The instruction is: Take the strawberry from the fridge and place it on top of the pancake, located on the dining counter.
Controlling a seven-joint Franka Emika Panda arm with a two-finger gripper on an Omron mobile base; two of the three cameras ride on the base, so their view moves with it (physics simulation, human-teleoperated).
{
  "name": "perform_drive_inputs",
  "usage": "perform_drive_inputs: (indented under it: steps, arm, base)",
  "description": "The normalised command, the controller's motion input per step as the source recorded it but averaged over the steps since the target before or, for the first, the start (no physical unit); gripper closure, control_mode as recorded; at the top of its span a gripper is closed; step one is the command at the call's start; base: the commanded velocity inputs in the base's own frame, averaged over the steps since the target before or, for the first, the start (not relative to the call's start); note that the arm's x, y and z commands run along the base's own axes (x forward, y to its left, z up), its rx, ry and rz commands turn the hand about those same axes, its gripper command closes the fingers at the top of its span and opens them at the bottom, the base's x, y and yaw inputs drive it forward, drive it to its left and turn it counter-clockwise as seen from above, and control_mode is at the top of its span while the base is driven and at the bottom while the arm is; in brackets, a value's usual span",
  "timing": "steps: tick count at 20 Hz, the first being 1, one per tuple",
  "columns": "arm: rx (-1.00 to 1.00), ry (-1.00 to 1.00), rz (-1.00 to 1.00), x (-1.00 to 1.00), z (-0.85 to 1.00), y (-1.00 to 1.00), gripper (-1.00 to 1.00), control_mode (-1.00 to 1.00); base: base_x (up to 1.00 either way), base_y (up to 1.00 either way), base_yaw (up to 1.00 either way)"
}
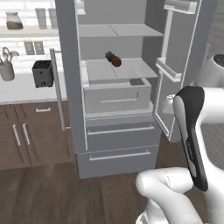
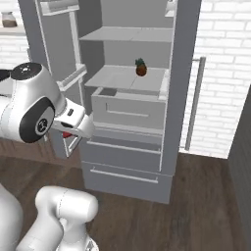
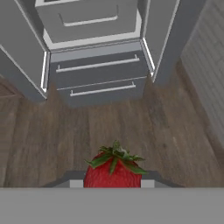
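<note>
While I watch from the base cameras, these are my notes on what stands in front of the rig.

Fridge [image 1: 118, 144]: both grey doors stand swung open, pale shelves bare to view, two drawer fronts with thin silver handles below.

Strawberry [image 3: 113, 170]: in the hand view I see it red with its green leaf crown on top, sitting right between the finger tips at the bottom edge; in the right base view a small red spot shows under the white hand, to the near left of the fridge.

Jaws [image 3: 113, 183]: clenched on the strawberry, one tip at each side of the berry and touching it.

Hand position: out of the fridge, above the dark wood floor [image 3: 65, 135], with the camera looking toward the lower drawers.

Middle shelf [image 1: 127, 70]: a small brown fruit with a green tuft [image 1: 113, 59] lies near its back, well apart from the hand.

Inner drawer [image 1: 117, 98]: pulled partly forward under that shelf.

Counter [image 1: 22, 89]: to the left of the fridge, carrying a black toaster [image 1: 42, 73] and a pale holder of utensils [image 1: 6, 65].

Wall shelf: above the toaster, a jar [image 1: 14, 20] with dark contents.

Brick wall [image 2: 220, 73]: white, to the right of the fridge.
</note>
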Motion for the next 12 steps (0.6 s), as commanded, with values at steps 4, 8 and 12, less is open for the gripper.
perform_drive_inputs:
  steps: [4, 8, 12]
  arm:
    - [0.0, 0.0, 0.0, 0.0, 0.0, 0.0, 1.0, 1.0]
    - [0.0, 0.0, 0.0, 0.0, 0.0, 0.0, 1.0, 1.0]
    - [0.0, 0.0, 0.0, 0.0, 0.0, 0.0, 1.0, 1.0]
  base:
    - [-0.76, 0.27, 0.51]
    - [-0.58, 0.33, 0.6]
    - [-0.52, 0.32, 0.63]
